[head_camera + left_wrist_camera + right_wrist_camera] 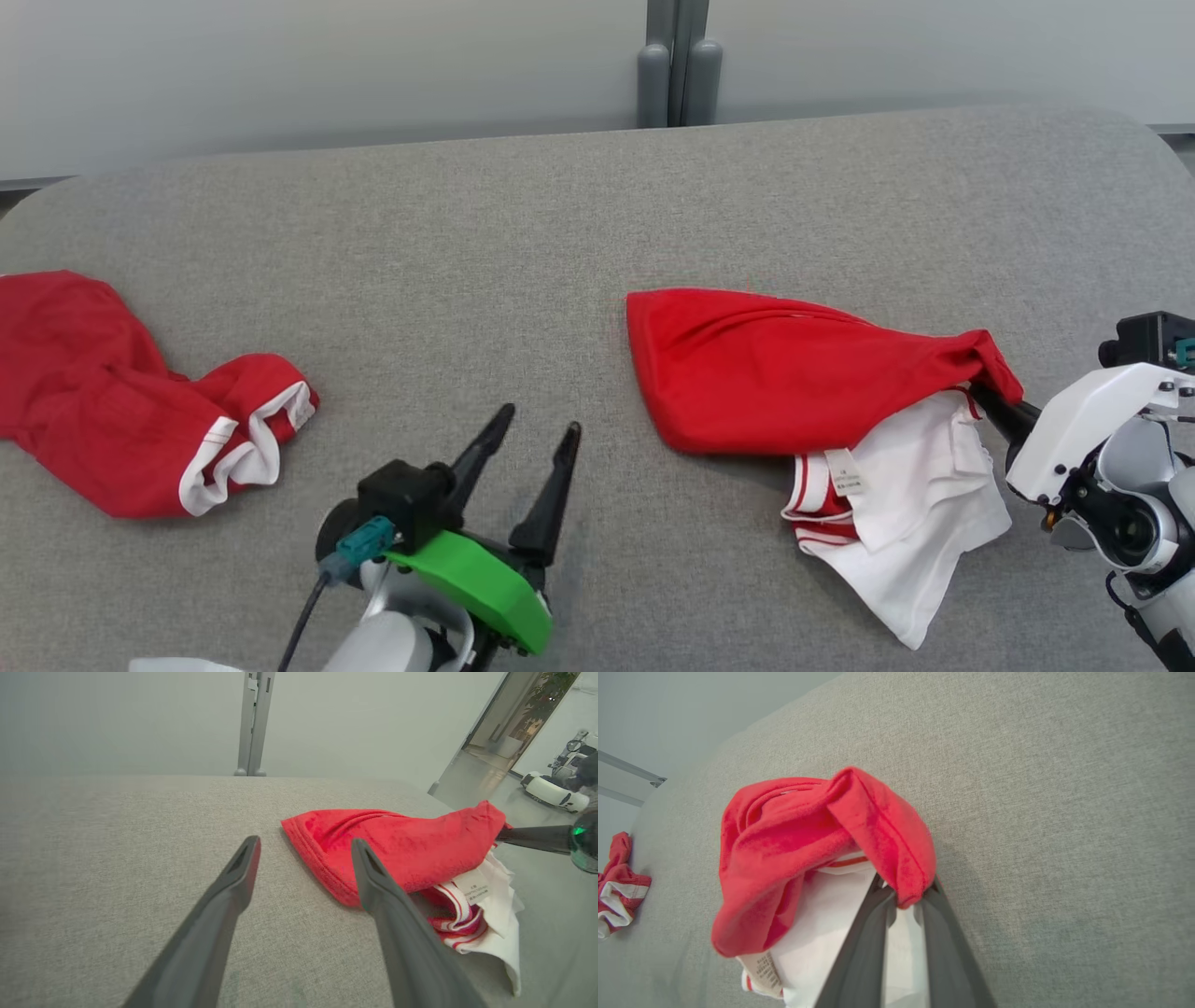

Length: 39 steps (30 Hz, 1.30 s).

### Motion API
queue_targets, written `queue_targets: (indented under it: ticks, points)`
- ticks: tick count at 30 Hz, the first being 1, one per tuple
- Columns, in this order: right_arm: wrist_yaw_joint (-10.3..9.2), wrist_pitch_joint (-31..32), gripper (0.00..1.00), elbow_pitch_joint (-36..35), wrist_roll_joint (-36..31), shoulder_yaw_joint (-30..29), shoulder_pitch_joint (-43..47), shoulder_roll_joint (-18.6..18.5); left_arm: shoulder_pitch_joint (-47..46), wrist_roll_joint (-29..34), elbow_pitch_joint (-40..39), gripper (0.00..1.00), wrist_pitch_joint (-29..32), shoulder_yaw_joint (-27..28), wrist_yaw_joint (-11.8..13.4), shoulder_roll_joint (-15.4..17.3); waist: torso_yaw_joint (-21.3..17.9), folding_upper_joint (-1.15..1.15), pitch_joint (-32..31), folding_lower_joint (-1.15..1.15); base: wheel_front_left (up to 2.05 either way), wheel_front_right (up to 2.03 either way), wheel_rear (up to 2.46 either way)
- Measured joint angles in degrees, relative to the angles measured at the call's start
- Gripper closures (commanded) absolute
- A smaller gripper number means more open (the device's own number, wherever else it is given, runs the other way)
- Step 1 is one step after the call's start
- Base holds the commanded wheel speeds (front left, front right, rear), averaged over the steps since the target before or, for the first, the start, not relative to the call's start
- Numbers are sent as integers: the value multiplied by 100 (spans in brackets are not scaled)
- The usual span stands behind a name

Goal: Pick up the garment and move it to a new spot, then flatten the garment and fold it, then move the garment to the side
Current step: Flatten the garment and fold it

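Crumpled red-and-white cotton garment is noted on the right half of the grey fabric-covered counter. The red body is bunched uppermost, and a white panel with striped trim and a sewn label spills out toward the robot. Its long axis is judged to run left–right across the head view, with a free red hem at the left end and a gathered corner at the right end. That right corner is pinched by the right claw, clenched on the red fabric; in the right wrist view the cloth is seen draped over the fingertips, and that end is raised. The left claw is held released, fingers spread with nothing between them, over bare counter. The free hem lies to its right and a little farther out, near but apart, so the left arm is judged nearer the ungripped end. The step in hand is judged to be the pick-up and relocation; flattening and folding are not yet done. A second red garment with white cuffs is noted well apart at the far left.
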Motion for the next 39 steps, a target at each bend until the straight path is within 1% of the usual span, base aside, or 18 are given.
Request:
queue_targets:
  ticks: [1, 2, 3, 4, 5, 6, 11, 13, 16, 20, 29, 35, 39]
  points:
    - [0, -71, 100, 71, -66, -7, -7, 34, 2, -64, 2, 0, 47, -81, -71, -16, 1, 0, 19, 0, 0, 0, 0]
    - [0, -261, 100, 193, -232, -32, -20, 111, -1, -108, 2, 0, 103, -229, -200, -35, -6, 0, 63, 0, 0, 0, 0]
    - [0, -360, 76, 275, -301, -57, -37, 152, -2, -115, 19, 0, 146, -286, -275, -34, -12, 0, 86, 0, 0, 0, 0]
    - [0, -465, 62, 365, -389, -69, -64, 179, -4, -118, 42, 0, 181, -335, -356, -34, -20, 0, 108, 0, 0, 0, 0]
    - [0, -566, 44, 435, -534, -63, -93, 180, -8, -116, 70, 0, 194, -386, -407, -34, -31, 0, 125, 0, 0, 0, 0]
    - [0, -669, 0, 485, -710, -41, -137, 169, -12, -118, 98, 0, 198, -426, -432, -35, -46, 0, 141, 0, 0, 0, 0]
    - [0, -1173, 0, 483, -1374, 205, -394, 102, -203, -118, 183, 0, 300, -558, -464, -37, -161, 0, 210, 0, 0, 0, 0]
    - [1, -1257, 0, 461, -1447, 254, -421, 113, -248, -113, 216, 0, 322, -615, -488, -36, -192, 0, 221, 0, 0, 0, 0]
    - [0, -1436, 0, 369, -1591, 392, -438, 234, -311, -113, 325, 0, 392, -770, -531, -48, -301, 0, 257, 0, 0, 0, 0]
    - [1, -1627, 0, 166, -1662, 533, -428, 425, -402, -107, 495, 0, 447, -912, -554, -58, -480, 0, 312, 0, 0, 0, 0]
    - [0, -1994, 0, 2, -1707, 479, -88, 712, -612, -13, 873, 0, 498, -1013, -561, -69, -987, 0, 501, 0, 0, 0, 0]
    - [0, -2258, 0, -240, -1869, 505, -4, 895, -985, 311, 1033, 0, 350, -982, -561, -42, -1343, 0, 678, 0, 0, 0, 0]
    - [0, -2326, 0, -454, -1903, 721, 90, 1116, -1182, 434, 1143, 0, 279, -977, -561, -29, -1544, 0, 796, 1, 0, 0, 0]
